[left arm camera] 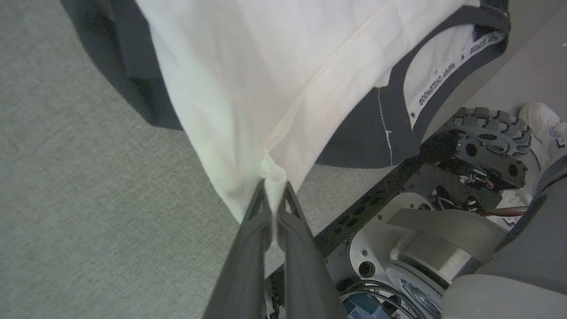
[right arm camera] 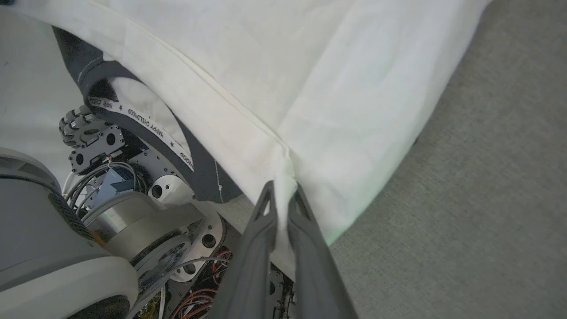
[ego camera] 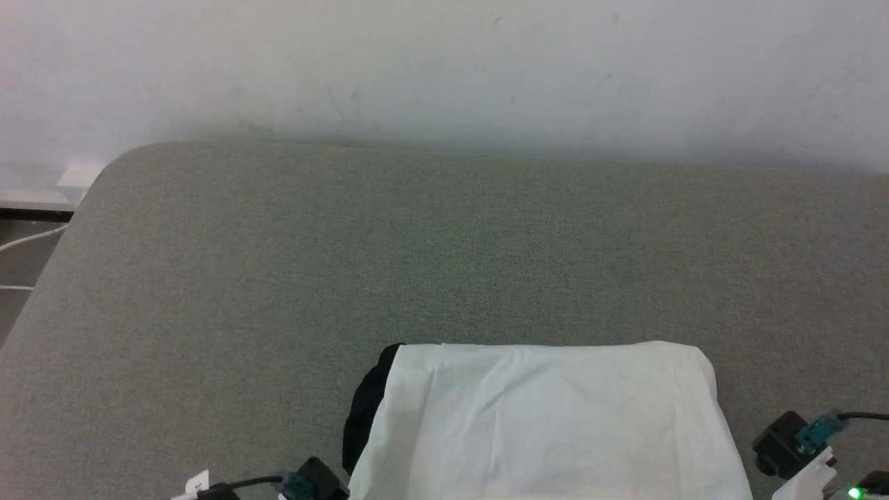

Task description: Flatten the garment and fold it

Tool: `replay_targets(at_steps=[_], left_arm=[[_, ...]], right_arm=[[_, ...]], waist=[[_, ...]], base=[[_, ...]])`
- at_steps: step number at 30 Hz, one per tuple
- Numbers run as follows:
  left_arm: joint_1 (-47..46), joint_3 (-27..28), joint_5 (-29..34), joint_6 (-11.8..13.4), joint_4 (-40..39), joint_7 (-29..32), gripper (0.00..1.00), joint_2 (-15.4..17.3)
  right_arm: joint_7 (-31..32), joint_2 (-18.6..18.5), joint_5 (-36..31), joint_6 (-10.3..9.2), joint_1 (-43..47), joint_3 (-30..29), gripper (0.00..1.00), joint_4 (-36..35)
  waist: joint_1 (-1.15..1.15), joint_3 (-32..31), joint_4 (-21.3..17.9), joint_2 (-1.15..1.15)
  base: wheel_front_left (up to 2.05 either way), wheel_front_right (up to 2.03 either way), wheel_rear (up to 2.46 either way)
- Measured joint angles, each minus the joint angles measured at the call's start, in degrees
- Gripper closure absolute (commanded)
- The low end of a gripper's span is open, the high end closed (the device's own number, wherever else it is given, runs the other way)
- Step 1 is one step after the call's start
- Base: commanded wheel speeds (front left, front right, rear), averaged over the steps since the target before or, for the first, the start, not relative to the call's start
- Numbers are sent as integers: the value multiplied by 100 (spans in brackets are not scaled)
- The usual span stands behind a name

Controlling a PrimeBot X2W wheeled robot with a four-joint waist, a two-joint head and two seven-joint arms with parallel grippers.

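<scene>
The garment (ego camera: 549, 423), white with a black sleeve showing at its left side, lies at the near edge of the grey table, its white part doubled over. In the left wrist view my left gripper (left arm camera: 274, 184) is shut on a corner of the white hem of the garment (left arm camera: 248, 79). In the right wrist view my right gripper (right arm camera: 282, 186) pinches the hem of the garment (right arm camera: 336, 88) at the other corner. The black neckband with dark lettering on a white tape inside it hangs over the table's near edge, seen again as the neckband (right arm camera: 141, 124) in the right wrist view.
The grey fabric-covered table (ego camera: 444, 250) stretches far ahead to a white wall (ego camera: 444, 62). My own base with its wheel (left arm camera: 483, 133) and cables stands below the table's near edge. A white shoe (left arm camera: 542, 124) rests on the floor beside it.
</scene>
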Motion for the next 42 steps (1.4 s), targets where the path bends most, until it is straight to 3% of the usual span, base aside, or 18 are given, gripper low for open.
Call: replay_targets(at_steps=[6,7,8,12,16,20,27,31,38,42], left_arm=[[-30,-138,110,-122,564,3,100,-285],[-36,-145,110,-155,650,-35,67,-323],[-41,-152,110,-164,714,-52,0,-367],[-46,-142,108,-209,873,-234,0,-523],[-53,103,-15,-199,826,-590,0,-619],[-74,686,-342,78,695,-1251,0,-768],[-13,1840,-487,839,871,-3004,0,-1049],[339,2475,-385,1169,905,-3312,0,-1348],[1473,4437,1056,1462,385,-3321,0,-2290],[2010,5048,2018,1237,115,-3321,0,-2737]], right_arm=[[52,131,-385,-1,-10,235,100,3],[38,156,-428,-1,-21,289,7,13],[9,178,-475,-3,-29,338,0,21],[-141,211,-486,-4,-135,409,0,60],[-383,309,-290,-5,-353,-18,0,70],[-715,588,-230,-5,-499,-679,0,93],[-1497,1782,-1004,-5,-346,-1933,0,411],[-1731,2533,-1682,-5,38,-2530,0,537],[-1541,3790,-2569,-5,663,-3555,0,561],[-1196,4337,-2892,-5,887,-3954,0,593]], waist=[[0,123,-1,0],[0,138,-2,0],[0,147,1,0],[0,97,23,0],[0,-27,40,0],[0,-168,54,0],[0,-269,28,0],[0,-257,14,0],[-1,-214,21,0],[-1,-183,42,0]], base=[[0,0,0],[0,0,0],[0,0,0],[0,0,0],[0,0,0],[0,0,0],[0,0,0],[0,0,0],[0,0,0],[0,0,0]])
